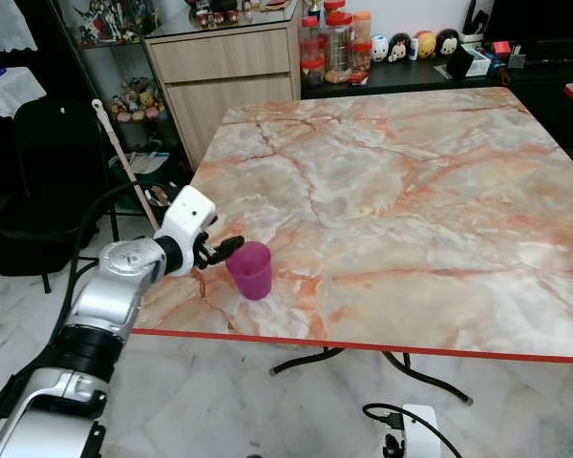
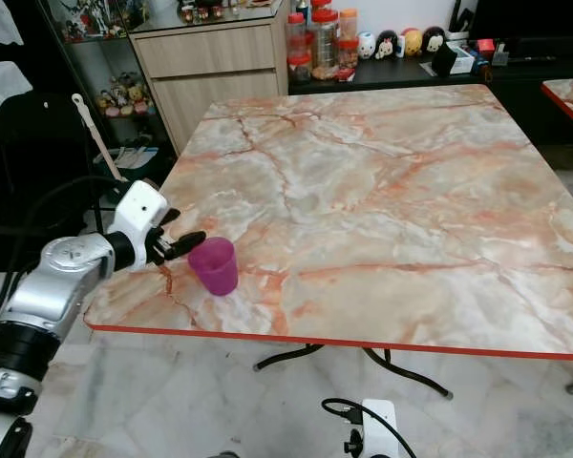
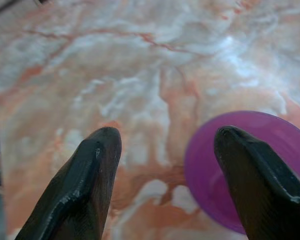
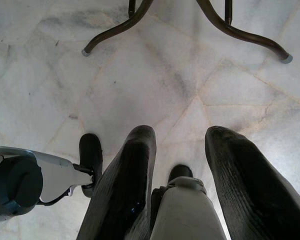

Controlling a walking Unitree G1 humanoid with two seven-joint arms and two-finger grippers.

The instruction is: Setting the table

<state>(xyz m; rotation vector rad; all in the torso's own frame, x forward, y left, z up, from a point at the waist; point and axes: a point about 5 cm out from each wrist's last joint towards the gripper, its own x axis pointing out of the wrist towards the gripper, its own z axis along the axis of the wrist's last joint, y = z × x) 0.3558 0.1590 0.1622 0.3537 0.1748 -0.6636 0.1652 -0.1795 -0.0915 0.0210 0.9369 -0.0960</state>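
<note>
Purple plastic cup (image 1: 251, 270), a small tumbler standing upright with its mouth up, sits on the square marble-patterned table with a red edge (image 1: 477, 248), close to the table's near left corner. The left gripper (image 1: 222, 250) is level with the cup's rim on its left side, black fingers spread apart; in the left wrist view one finger (image 3: 255, 185) overlaps the purple rim while the other finger (image 3: 82, 187) hangs over bare tabletop, and whether either touches the cup cannot be told. The right gripper (image 4: 176, 186) hangs low by the robot's side, pointing at the pale marble floor (image 4: 155, 85) and the table's dark curved metal legs (image 4: 242, 32), its fingers parted and holding nothing. Beyond the table's far edge stand a light wooden cabinet (image 1: 224, 81) and red-lidded clear jars (image 1: 334, 48).
</note>
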